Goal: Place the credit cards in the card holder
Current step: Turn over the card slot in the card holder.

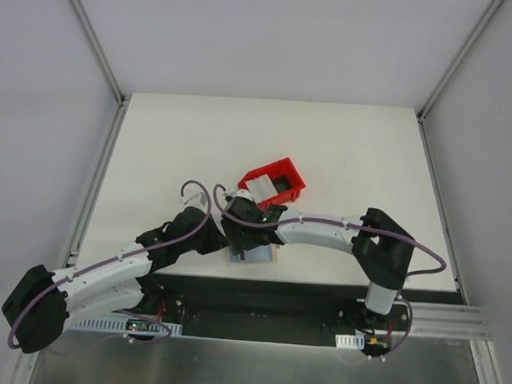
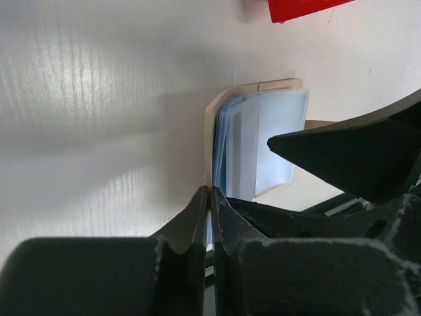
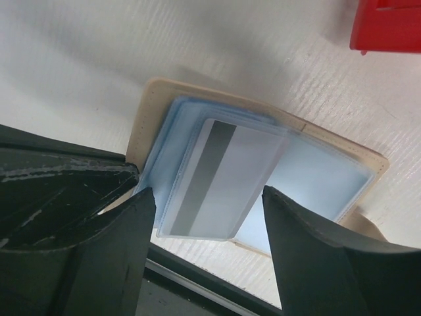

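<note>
The tan card holder lies open near the table's front edge, its pale blue sleeves facing up. A whitish credit card with a grey stripe sits partly in a sleeve, its near end sticking out. My right gripper is open, one finger on each side of that card without touching it. My left gripper is shut on the holder's left edge, with a pale sliver between the jaws. More whitish cards stand in the red bin. In the top view both grippers cover most of the holder.
The red bin's corner shows at the top of both wrist views, a short way beyond the holder. A black strip runs along the table's front edge just in front of the holder. The right arm's finger overhangs the holder's left side.
</note>
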